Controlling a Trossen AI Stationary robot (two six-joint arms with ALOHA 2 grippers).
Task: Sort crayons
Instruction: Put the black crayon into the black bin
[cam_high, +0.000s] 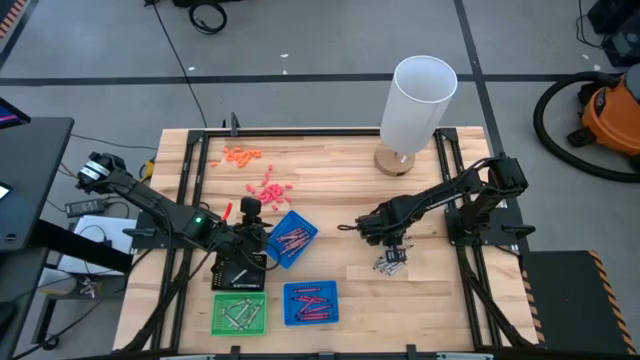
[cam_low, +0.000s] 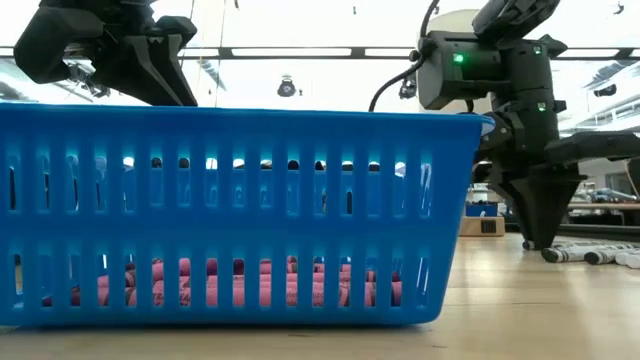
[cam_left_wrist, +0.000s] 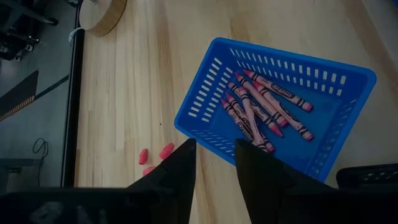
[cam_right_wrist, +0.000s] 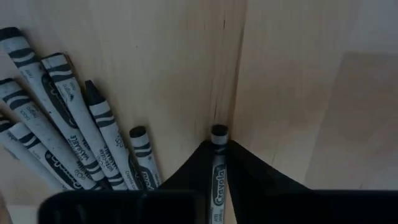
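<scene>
- Where the right gripper (cam_right_wrist: 217, 163) is lowered to the bare wood at the table's right-centre, its two dark fingers are seen pinched on a single grey-silver crayon (cam_right_wrist: 217, 171), whose tip sticks out just past the fingertips.
- The remaining grey-silver crayons (cam_right_wrist: 68, 124) are laid in a loose pile on the wooden table (cam_high: 330, 180) just beside that gripper, several of them side by side and touching.
- In the high view this pile (cam_high: 390, 262) is found directly under the right gripper (cam_high: 392, 243).
- The left gripper (cam_left_wrist: 214, 165) is held above the table's left-centre, near the edge of a tilted blue tray (cam_left_wrist: 348, 81); its fingers are parted with a narrow gap and nothing is seen between them.
- Red crayons (cam_left_wrist: 264, 109) are lying in that blue tray, crossed over one another.
- A second blue tray (cam_high: 311, 303) near the front edge is also loaded with red crayons, and a green tray (cam_high: 240, 313) beside it is holding grey-silver ones.
- Salmon-pink and orange bits (cam_high: 262, 185) are scattered on the wood behind the trays.
- A white cylinder (cam_high: 418, 105) on a round wooden base is stood at the table's far edge.
</scene>
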